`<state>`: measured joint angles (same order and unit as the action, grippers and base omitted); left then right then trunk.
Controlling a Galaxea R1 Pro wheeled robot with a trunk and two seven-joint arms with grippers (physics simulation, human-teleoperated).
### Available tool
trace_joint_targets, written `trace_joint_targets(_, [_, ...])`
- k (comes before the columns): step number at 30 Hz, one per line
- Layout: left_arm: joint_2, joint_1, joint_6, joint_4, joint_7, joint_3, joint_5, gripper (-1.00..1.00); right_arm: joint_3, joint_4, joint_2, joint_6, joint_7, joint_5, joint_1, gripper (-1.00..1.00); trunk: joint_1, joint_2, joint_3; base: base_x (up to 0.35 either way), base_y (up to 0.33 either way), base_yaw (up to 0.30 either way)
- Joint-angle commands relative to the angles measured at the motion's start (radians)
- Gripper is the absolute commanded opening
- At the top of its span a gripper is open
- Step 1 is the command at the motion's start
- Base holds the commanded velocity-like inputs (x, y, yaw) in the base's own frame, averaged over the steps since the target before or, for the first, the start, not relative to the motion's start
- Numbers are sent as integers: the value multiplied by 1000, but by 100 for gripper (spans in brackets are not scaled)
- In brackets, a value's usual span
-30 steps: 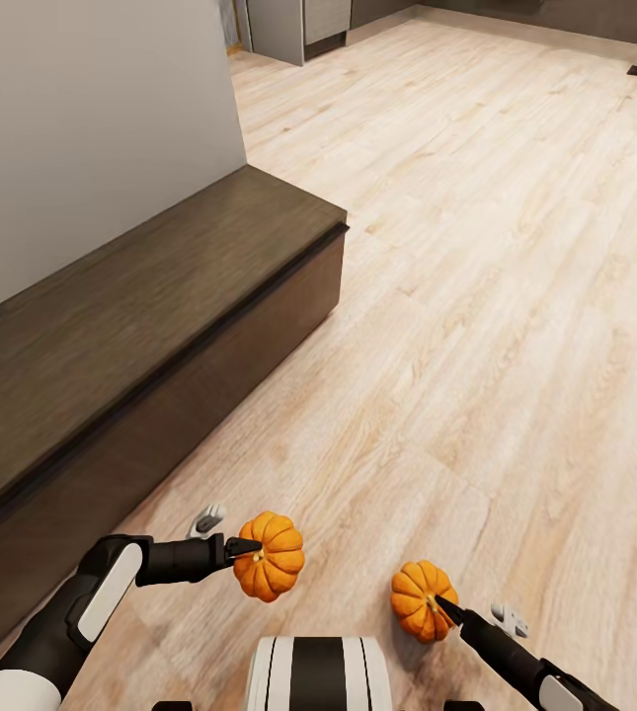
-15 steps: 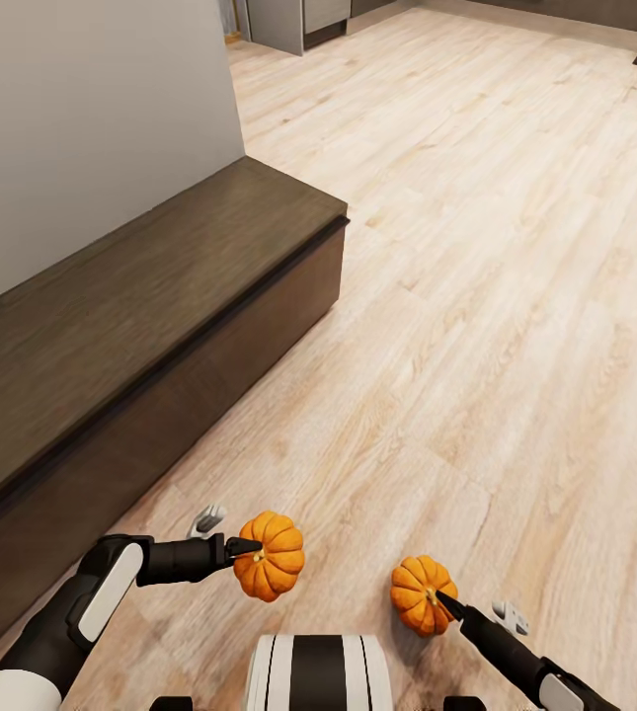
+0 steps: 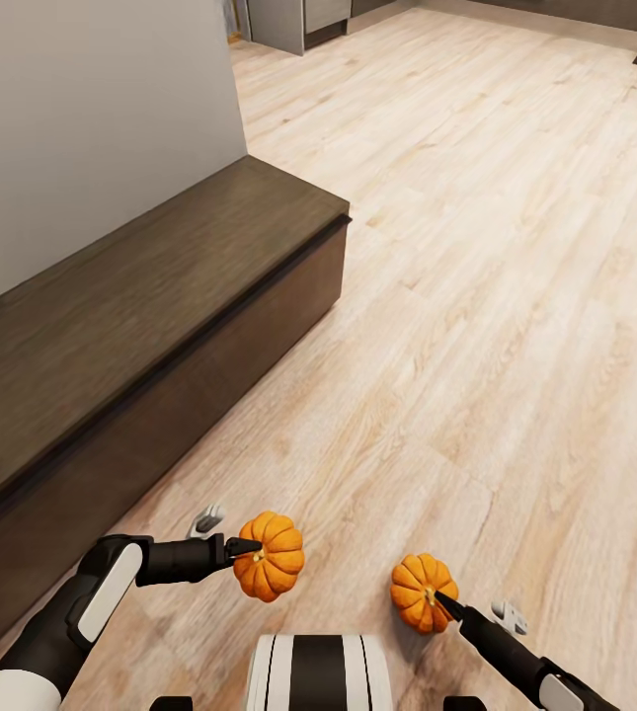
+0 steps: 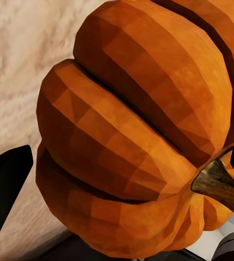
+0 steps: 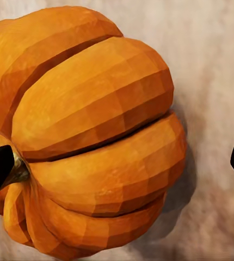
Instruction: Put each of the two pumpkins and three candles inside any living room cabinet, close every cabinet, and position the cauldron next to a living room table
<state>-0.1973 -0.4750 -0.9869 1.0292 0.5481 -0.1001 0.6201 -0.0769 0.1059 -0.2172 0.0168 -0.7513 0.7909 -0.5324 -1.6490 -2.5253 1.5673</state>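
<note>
**Robot holding a pumpkin in the left tool beside a closed cabinet**

At far left, a long, low, dark brown cabinet (image 3: 150,326) runs along a pale grey wall (image 3: 91,128), its front apparently closed. Light wood plank floor (image 3: 516,296) stretches away to the right. Low in the head view, the left tool (image 3: 249,549) grasps one orange pumpkin (image 3: 271,556) at the stem end, lifted above the floor near the cabinet's front. Further right, the right tool (image 3: 438,599) has its fingers open around the second pumpkin (image 3: 422,593), not gripping it; each wrist view shows ribbed orange skin between dark fingertips. Only the left hand looks occupied, so the right hand could open a drawer. Turning squarely toward the cabinet front and keeping the left grip steady would help.
</note>
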Motion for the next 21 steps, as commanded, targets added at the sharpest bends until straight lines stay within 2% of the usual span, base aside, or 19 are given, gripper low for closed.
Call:
trace_joint_targets(1, [-1,-1,-3,0,4,-1,-2,-100,-25,-3,-1,2,27,4,0,100,0,0,1,-6,8,0])
trace_joint_targets(21, [0,-1,-2,0,4,-1,-2,-100,-25,-3,-1,2,27,4,0,100,0,0,1,16,23,0])
